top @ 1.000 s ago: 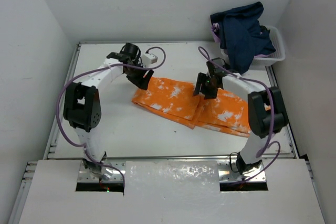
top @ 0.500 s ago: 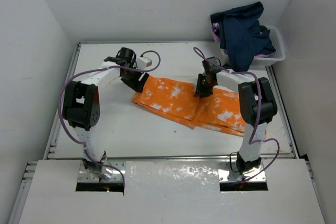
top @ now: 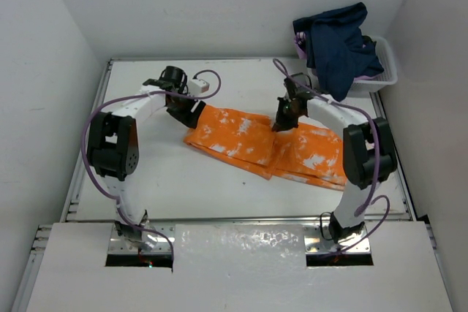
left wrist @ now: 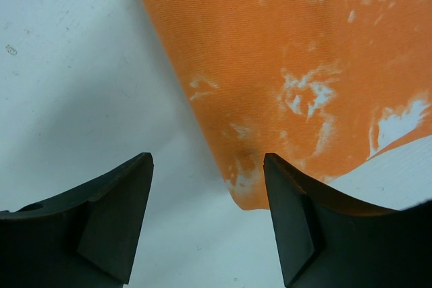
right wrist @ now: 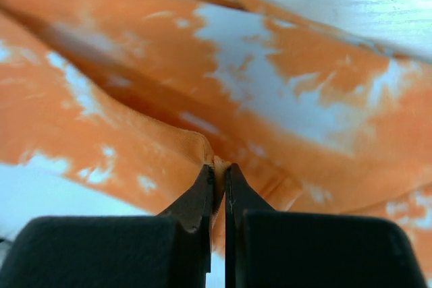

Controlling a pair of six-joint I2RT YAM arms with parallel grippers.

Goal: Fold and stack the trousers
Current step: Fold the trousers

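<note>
The orange trousers (top: 263, 144) with white splotches lie folded across the middle of the table, running from upper left to lower right. My left gripper (top: 189, 112) stands open at their far-left corner (left wrist: 260, 193), which lies between its fingers (left wrist: 118, 207) on the table, untouched. My right gripper (top: 284, 118) is shut on a pinched ridge of the trousers (right wrist: 209, 150) at their far edge near the middle.
A white basket (top: 384, 71) at the back right corner holds dark blue clothes (top: 336, 42) that hang over its rim. White walls close in the table (top: 183, 180) on the left, back and right.
My right gripper has closed from open onto a fold of the trousers. The left gripper has slid a little left to the corner and opened slightly wider.
</note>
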